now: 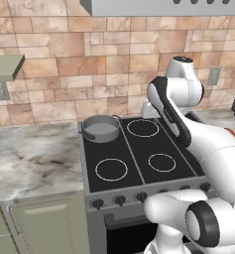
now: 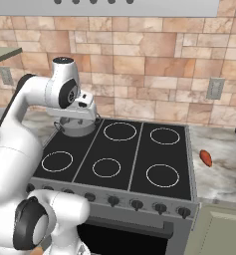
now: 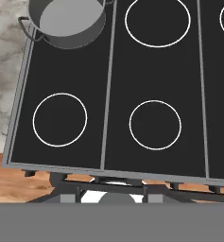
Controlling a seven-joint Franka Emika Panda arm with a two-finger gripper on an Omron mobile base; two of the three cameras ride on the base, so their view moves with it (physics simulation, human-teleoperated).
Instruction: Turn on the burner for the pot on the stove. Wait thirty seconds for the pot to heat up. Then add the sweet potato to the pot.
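The kitchen is lit brightly and evenly, and no single lamp can be picked out. Only soft, faint shadows are seen. No glare is seen on the black stove (image 2: pixel 119 154). Edges are drawn a little blurry and blocky.

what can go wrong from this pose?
1. Wrong knob: the pot sits on the rear-left ring of the stove, and the knobs form one close front row, so a neighbouring knob could get turned.
2. Far pickup: the sweet potato lies on the counter right of the stove, opposite the pot, so carrying it means a long swing across the cooktop.
3. The gripper looks open; it probably must close to take a knob.
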